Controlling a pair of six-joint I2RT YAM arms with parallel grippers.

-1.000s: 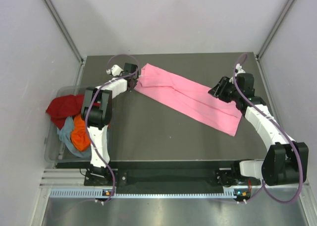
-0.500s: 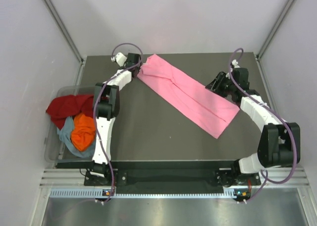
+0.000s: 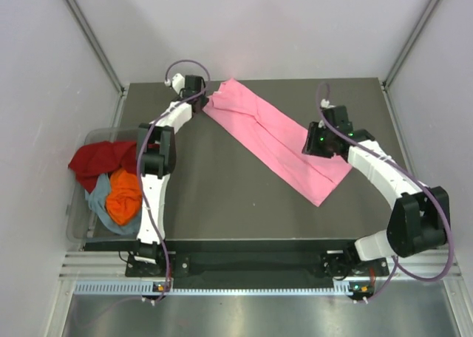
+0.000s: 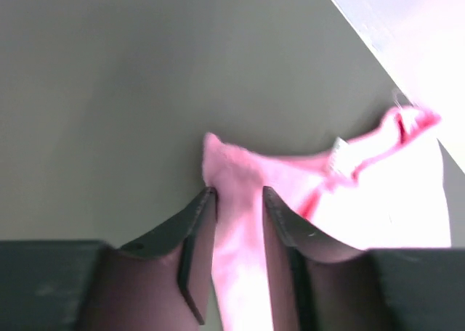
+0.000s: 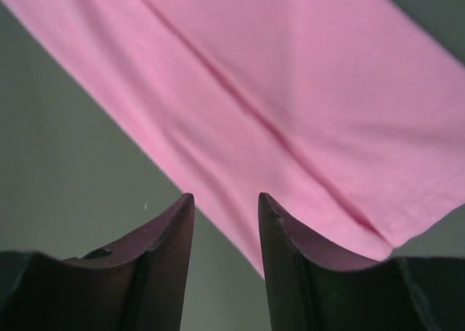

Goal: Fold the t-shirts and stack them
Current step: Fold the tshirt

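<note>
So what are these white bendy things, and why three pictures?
They are two robot arms bolted to a table. The wide picture looks down from above. The other two come from cameras on the wrists, so you see each arm's fingers. A pink t-shirt lies on the table as a long strip. The left hand has a corner of it between its fingers; I cannot tell whether it is pinching. The right hand is open above the shirt, holding nothing. A clear bin at the left holds a dark red t-shirt, an orange t-shirt and a grey-blue t-shirt.

left hand [image 4: 238,193]: let go of pink t-shirt [image 3: 273,141] corner | right hand [image 5: 225,197]: moved inward over it
</note>
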